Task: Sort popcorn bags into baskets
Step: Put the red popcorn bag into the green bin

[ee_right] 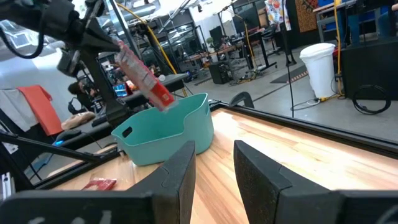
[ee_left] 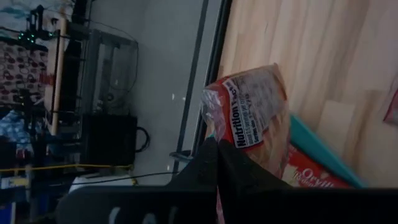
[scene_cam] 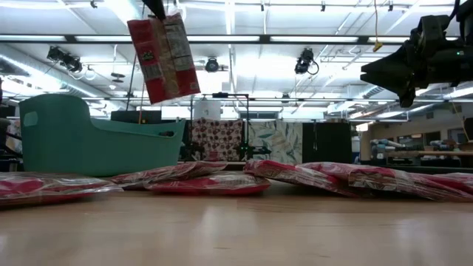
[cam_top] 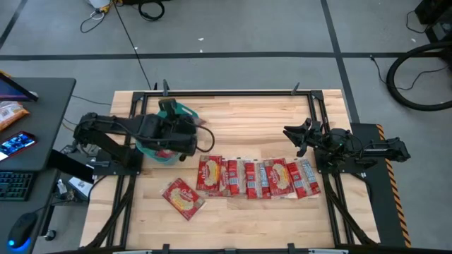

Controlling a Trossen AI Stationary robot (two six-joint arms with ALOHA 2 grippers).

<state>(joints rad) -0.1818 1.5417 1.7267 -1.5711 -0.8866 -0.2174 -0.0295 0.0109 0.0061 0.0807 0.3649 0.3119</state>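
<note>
Wooden table [cam_top: 233, 116] | popcorn bag [scene_cam: 163, 58] hangs from left end effector [scene_cam: 156, 10] | above teal tub [scene_cam: 89, 144]

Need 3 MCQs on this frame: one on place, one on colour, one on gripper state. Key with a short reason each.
1. Where is the popcorn bag held by the left gripper?
A. Hanging above the basket
B. Flat on the table
C. By the right arm

2. Basket colour?
A. Red
B. Teal-green
C. White

3. Right gripper state?
A. Shut on a bag
B. Open, holding nothing
C. Out of view

Key:
1 A: the low view shows the bag dangling over the tub.
2 B: the tub is teal-green in the low and right wrist views.
3 B: the right wrist view shows a bare gap between the jaws.
</note>
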